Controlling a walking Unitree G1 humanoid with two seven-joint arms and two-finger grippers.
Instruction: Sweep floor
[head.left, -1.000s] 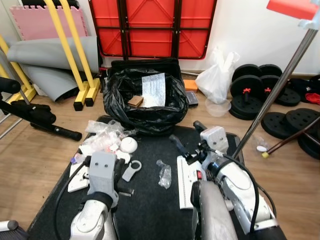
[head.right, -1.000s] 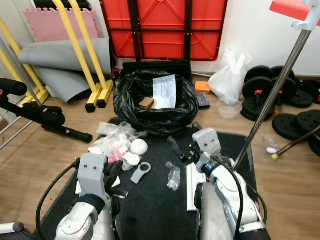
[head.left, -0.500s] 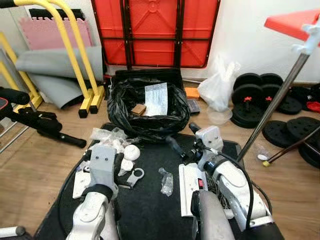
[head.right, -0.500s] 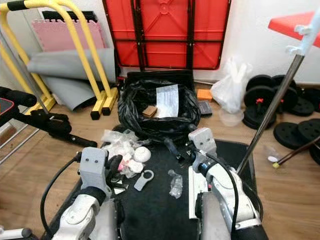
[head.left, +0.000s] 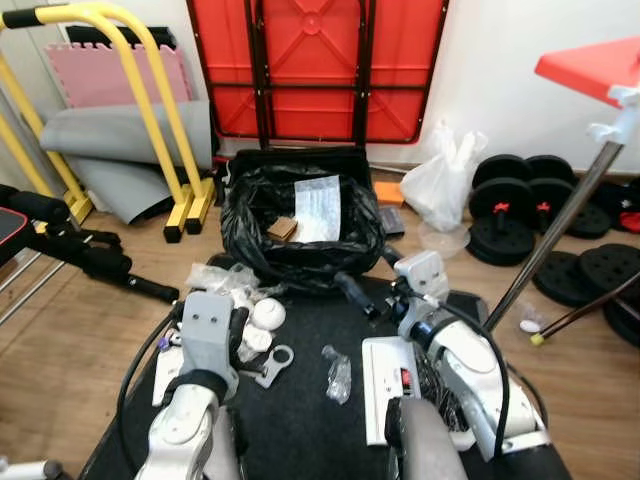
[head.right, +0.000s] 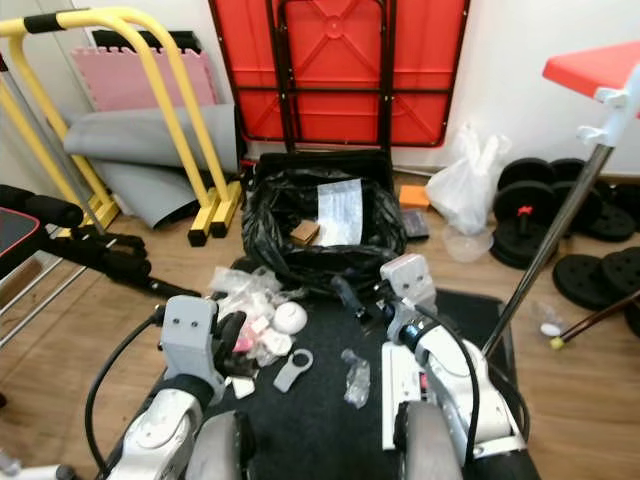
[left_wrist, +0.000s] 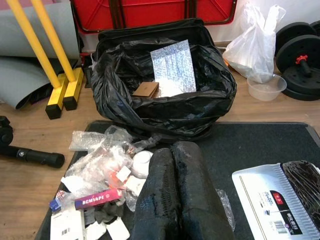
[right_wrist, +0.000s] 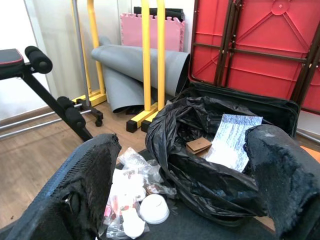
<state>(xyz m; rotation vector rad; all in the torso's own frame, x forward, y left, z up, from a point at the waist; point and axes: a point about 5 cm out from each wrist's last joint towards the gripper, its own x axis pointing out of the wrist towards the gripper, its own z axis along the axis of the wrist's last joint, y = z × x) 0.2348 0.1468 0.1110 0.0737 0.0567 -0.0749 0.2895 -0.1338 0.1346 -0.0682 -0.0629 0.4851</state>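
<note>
Litter (head.left: 235, 300) heaped on black mat (head.left: 300, 420) before bin bag (head.left: 300, 225), dustpan (head.left: 390, 385) alongside. Left gripper (left_wrist: 175, 195) clenched, empty; right gripper (right_wrist: 185, 175) spread wide. Apparently mid-gathering: next, reaching for dustpan or scraps.

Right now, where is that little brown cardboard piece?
The brown cardboard piece lies inside the black bin bag, beside a silvery sheet, straight ahead of the robot past the black mat.
</note>
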